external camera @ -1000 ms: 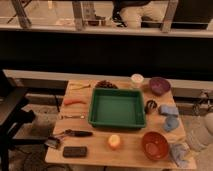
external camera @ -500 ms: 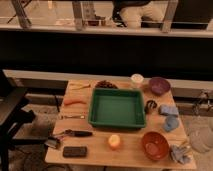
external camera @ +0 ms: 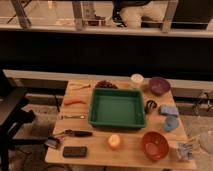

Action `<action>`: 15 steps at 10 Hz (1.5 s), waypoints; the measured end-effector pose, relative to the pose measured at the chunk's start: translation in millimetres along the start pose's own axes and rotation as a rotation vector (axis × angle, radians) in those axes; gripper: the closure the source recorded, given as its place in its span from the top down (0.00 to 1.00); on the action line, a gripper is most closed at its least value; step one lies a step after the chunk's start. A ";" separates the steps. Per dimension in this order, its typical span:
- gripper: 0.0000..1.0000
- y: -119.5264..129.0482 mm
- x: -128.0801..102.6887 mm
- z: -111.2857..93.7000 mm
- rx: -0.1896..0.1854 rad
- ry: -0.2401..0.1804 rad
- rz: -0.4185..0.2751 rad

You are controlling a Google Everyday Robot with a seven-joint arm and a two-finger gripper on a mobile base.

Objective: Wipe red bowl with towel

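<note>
Bowl (external camera: 154,145) sits front-right of tray (external camera: 116,124) (towel (external camera: 185,150) right of it), gripper (external camera: 207,141) farther right.

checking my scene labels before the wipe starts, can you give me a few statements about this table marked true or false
1. The red bowl sits near the front right of the table. True.
2. The orange fruit lies inside the green tray. False: it lies on the table just in front of the tray.
3. The purple bowl stands at the back right of the table. True.
4. The towel is inside the red bowl. False: it lies crumpled on the table to the right of the bowl, by the edge.
5. The gripper hovers over the green tray. False: it is off the table's right edge, beyond the towel.
</note>
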 end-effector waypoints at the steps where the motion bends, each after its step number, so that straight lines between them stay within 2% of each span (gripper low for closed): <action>1: 0.01 -2.3 -8.7 -7.5 0.029 -0.024 -0.009; 3: 0.01 -1.4 -37.3 -16.9 0.075 -0.070 -0.058; 6: 0.01 -2.4 -78.4 -11.1 0.091 -0.077 -0.150; 7: 0.01 -3.0 -95.3 -7.5 0.096 -0.061 -0.186; 11: 0.01 -13.8 -139.7 2.4 0.115 0.024 -0.267; 13: 0.01 -19.0 -146.5 7.1 0.133 0.040 -0.275; 15: 0.01 -26.0 -143.4 17.7 0.146 0.054 -0.269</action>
